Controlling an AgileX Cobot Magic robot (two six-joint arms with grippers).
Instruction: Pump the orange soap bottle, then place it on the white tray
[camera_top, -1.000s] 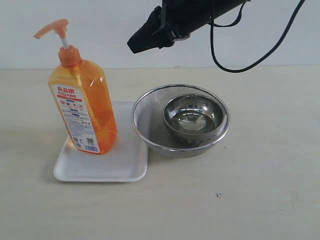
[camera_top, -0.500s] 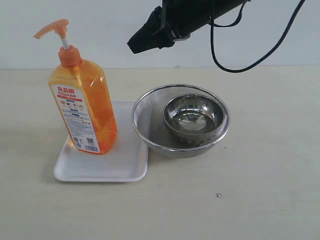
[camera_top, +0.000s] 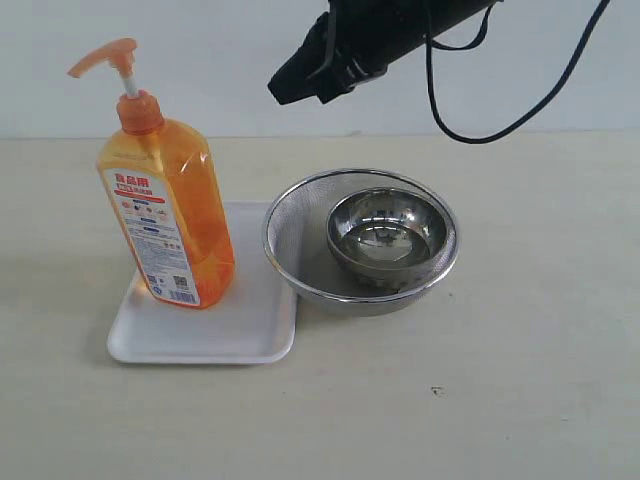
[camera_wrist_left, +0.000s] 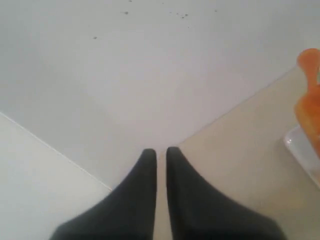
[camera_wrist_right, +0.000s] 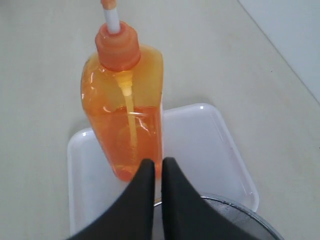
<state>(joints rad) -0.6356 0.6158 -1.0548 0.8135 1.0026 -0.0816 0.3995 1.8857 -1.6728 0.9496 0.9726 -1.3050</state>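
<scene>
orange soap bottle (camera_top: 165, 215) upright on white tray (camera_top: 240, 338), frame left; right gripper (camera_top: 283, 88) top centre, pinched together, empty; left gripper (camera_wrist_left: 159, 150) same

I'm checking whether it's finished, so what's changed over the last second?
The right gripper, shut and empty, shifted slightly toward the right of the exterior view. The orange soap bottle stayed upright on the white tray; the mesh strainer and steel bowl did not move.

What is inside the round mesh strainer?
A shiny steel bowl sits inside the mesh strainer. The strainer's bottom under the bowl is covered, so anything there cannot be seen.
</scene>
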